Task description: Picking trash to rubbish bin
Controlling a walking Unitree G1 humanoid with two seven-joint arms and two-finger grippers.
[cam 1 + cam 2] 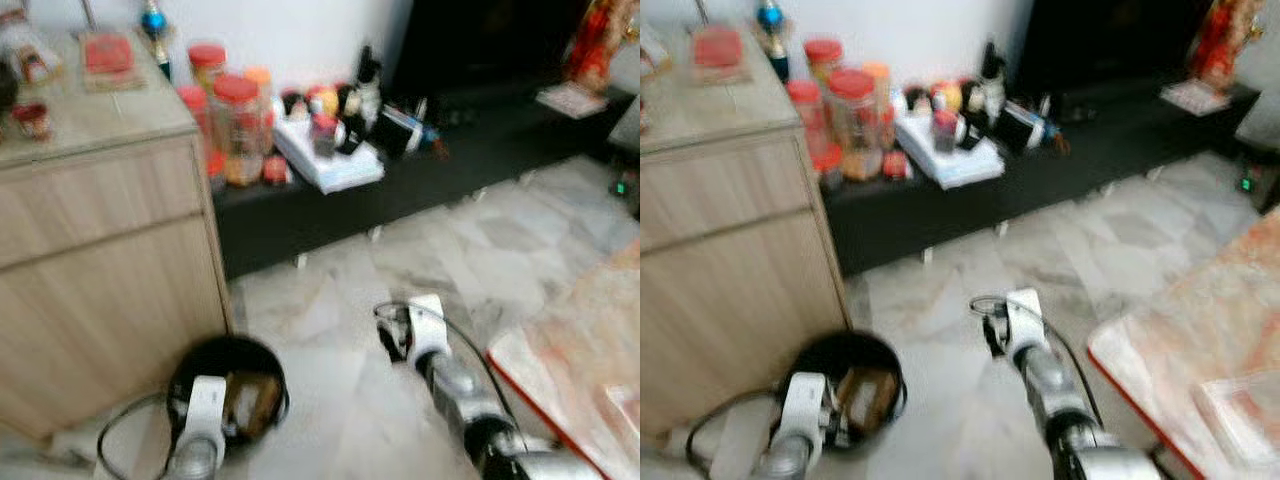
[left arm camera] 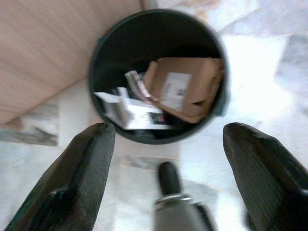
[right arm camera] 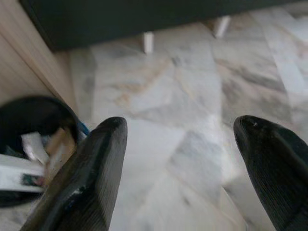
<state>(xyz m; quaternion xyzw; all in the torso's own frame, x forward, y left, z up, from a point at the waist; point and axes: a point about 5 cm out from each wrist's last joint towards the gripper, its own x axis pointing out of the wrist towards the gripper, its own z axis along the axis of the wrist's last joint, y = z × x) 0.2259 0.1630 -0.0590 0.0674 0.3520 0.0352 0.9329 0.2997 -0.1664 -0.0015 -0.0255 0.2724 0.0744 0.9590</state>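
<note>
A round black rubbish bin (image 1: 232, 352) stands on the marble floor beside the wooden cabinet. Inside it lie a brown cardboard piece (image 2: 185, 89) and white paper scraps (image 2: 127, 110). My left gripper (image 2: 168, 163) hovers over the bin's near rim, open, with nothing between its fingers. In the left eye view its white wrist (image 1: 203, 410) sits just in front of the bin. My right gripper (image 3: 180, 159) is open and empty over bare floor to the bin's right, its arm (image 1: 450, 375) reaching forward.
A light wooden cabinet (image 1: 100, 250) stands at the left. A low black shelf (image 1: 400, 170) along the wall carries red-lidded jars (image 1: 235, 125) and bottles. A red-edged table (image 1: 575, 350) juts in at the right. Open marble floor (image 1: 330, 300) lies ahead.
</note>
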